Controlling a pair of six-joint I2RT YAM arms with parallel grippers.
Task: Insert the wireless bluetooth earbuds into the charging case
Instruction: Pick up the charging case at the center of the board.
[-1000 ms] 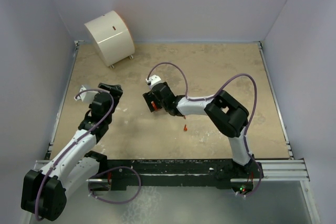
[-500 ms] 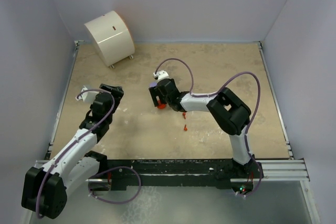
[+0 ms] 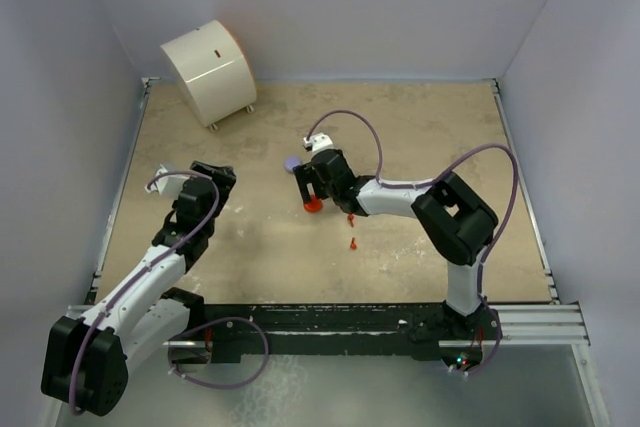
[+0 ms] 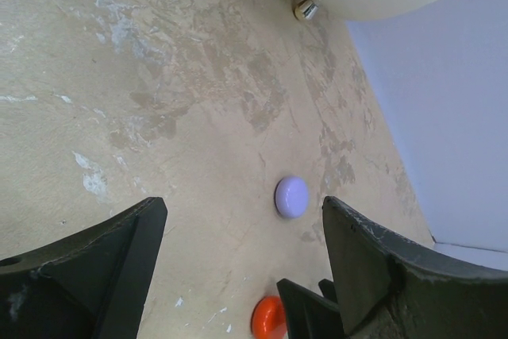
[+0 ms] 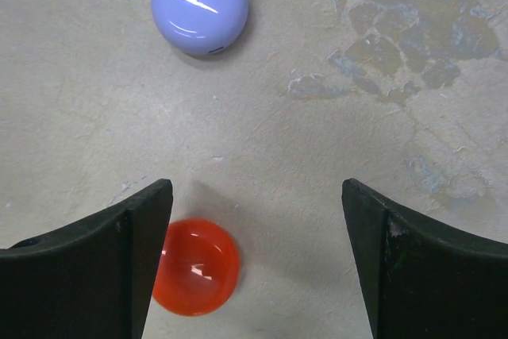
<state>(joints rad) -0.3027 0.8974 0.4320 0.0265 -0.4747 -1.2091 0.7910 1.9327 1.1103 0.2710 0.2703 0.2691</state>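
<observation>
Bright even light; soft shadows; glare on lilac case (image 5: 200,5); sharp.

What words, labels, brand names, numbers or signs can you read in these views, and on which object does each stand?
None can be read. The lilac round case and the red-orange round case show plain glossy shells with no print. The white drum carries one small dark mark, too small to read as any sign.
</observation>
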